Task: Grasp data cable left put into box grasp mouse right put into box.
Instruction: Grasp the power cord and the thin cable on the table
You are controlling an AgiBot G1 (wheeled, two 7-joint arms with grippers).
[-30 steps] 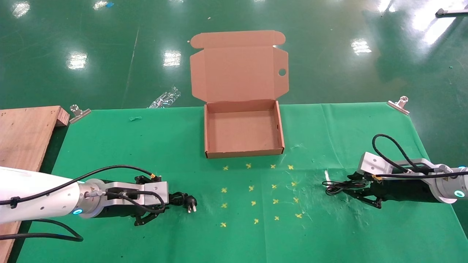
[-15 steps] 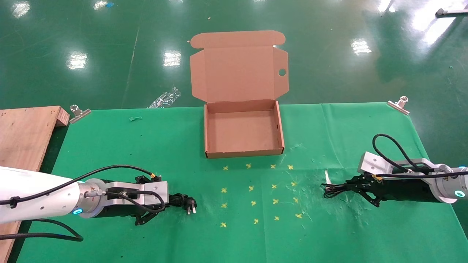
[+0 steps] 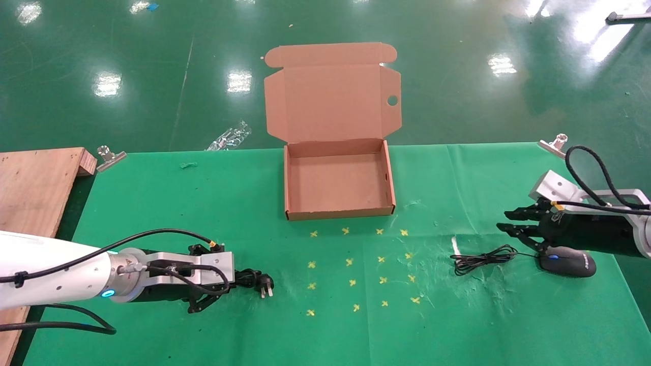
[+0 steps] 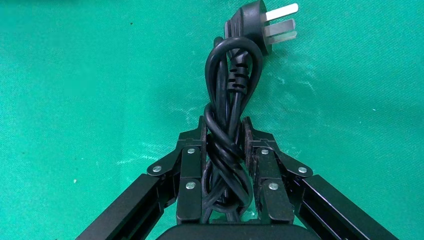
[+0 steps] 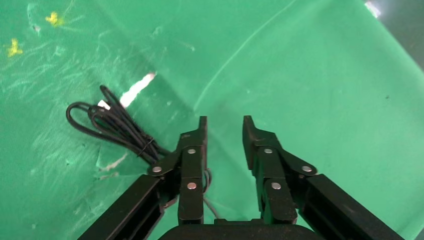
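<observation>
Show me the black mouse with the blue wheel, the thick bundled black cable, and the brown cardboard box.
Black mouse with blue scroll wheel (image 3: 568, 264): head view, on its top shell.
Thick bundled black power cable (image 4: 231, 100): left wrist view, on its looped cords.
Shallow brown cardboard box (image 3: 339, 211): head view, on its near wall.

Black power cable (image 4: 227, 125) with silver prongs; black mouse (image 3: 568, 263), blue wheel; brown box (image 3: 337, 179); green cloth (image 3: 203, 203).
</observation>
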